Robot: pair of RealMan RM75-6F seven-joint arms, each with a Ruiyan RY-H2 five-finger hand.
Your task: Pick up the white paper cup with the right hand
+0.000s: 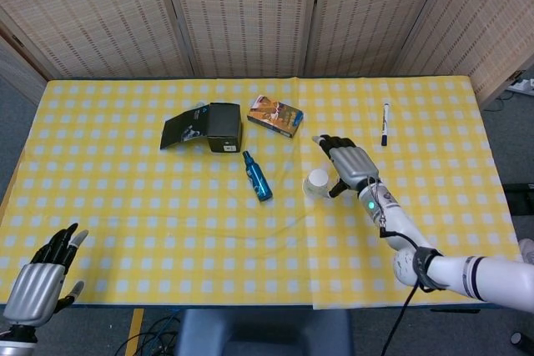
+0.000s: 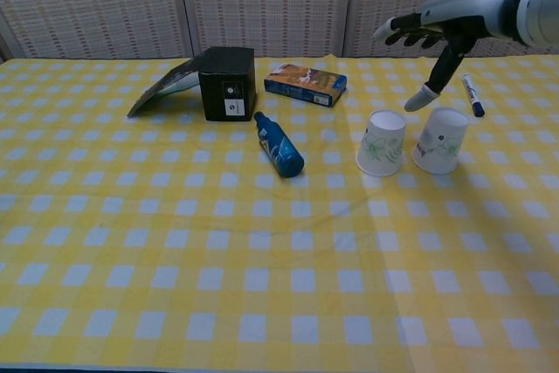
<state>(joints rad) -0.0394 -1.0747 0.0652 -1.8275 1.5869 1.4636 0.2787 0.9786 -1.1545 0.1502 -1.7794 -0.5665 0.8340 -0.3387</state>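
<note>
Two white paper cups stand mouth-down on the yellow checked cloth: one with a green print (image 2: 382, 142) and one with a dark mark (image 2: 440, 140) to its right. The head view shows only the green-print cup (image 1: 317, 181); the other is hidden under my right hand (image 1: 350, 164). In the chest view my right hand (image 2: 430, 28) hovers above and behind the cups with its fingers spread, holding nothing, and one fingertip (image 2: 417, 100) hangs just above the gap between them. My left hand (image 1: 37, 285) hovers open over the near left table corner.
A blue bottle (image 2: 279, 146) lies on its side left of the cups. Behind it stand a black box (image 2: 227, 83) with an open flap and a colourful flat carton (image 2: 306, 83). A marker (image 2: 472, 93) lies at the back right.
</note>
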